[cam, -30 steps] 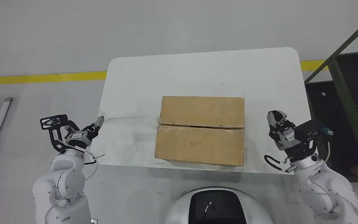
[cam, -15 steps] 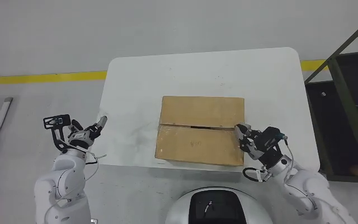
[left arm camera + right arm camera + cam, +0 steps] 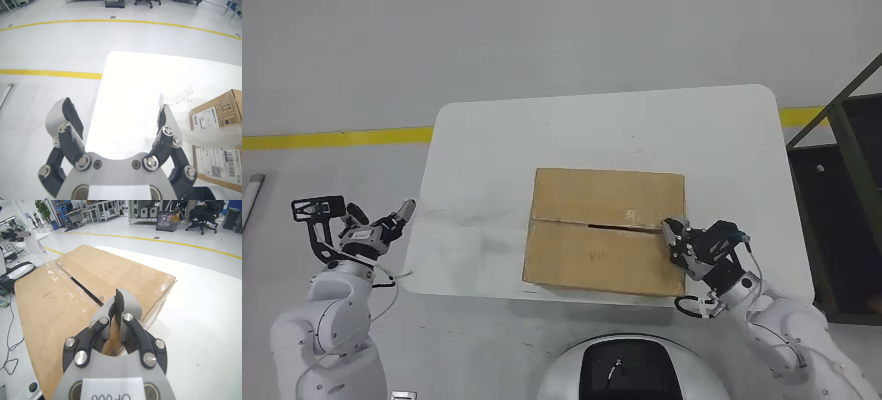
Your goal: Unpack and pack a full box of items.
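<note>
A closed brown cardboard box (image 3: 604, 232) lies in the middle of the white table (image 3: 492, 150), its two top flaps meeting at a narrow dark seam (image 3: 85, 289) under glossy clear tape. My right gripper (image 3: 674, 240) is at the box's right end, shut, with its fingertips (image 3: 121, 300) over the end of the seam. My left gripper (image 3: 115, 108) hangs open beyond the table's left edge (image 3: 402, 212). A piece of clear tape (image 3: 174, 94) clings to one of its fingertips, and a translucent strip (image 3: 208, 132) trails toward the box (image 3: 217, 136).
Bare white tabletop surrounds the box on all sides. A yellow floor line (image 3: 337, 137) runs behind the table. A dark metal frame (image 3: 842, 170) stands just past the table's right edge. Cables lie on the floor (image 3: 11, 321).
My right gripper moved from the table's right edge to the box's right end at the seam. My left gripper barely moved. The box shifted slightly right.
</note>
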Robot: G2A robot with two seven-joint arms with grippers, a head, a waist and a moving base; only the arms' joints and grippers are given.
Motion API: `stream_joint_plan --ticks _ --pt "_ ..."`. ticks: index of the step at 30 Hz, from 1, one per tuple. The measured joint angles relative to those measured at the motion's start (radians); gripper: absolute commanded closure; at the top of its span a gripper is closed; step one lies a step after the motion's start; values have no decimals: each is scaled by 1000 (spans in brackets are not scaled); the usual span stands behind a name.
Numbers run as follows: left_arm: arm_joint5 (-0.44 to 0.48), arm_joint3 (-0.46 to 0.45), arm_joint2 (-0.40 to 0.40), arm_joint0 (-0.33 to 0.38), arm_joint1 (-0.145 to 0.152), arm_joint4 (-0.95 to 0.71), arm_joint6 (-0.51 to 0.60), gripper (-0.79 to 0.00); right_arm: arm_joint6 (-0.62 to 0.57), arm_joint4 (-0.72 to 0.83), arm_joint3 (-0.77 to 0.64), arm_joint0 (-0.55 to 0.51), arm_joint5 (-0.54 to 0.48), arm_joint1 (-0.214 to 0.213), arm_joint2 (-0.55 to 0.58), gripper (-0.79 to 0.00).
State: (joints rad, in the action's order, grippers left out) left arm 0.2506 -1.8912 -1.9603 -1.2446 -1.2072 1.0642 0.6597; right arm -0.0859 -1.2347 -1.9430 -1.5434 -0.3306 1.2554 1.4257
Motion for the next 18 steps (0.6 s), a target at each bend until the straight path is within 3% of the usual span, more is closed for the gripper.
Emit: stream_joint_plan --ticks 18 --pt "27 1 -32 59 35 -15 -3 -785 -7 11 5 24 8 -5 0 0"
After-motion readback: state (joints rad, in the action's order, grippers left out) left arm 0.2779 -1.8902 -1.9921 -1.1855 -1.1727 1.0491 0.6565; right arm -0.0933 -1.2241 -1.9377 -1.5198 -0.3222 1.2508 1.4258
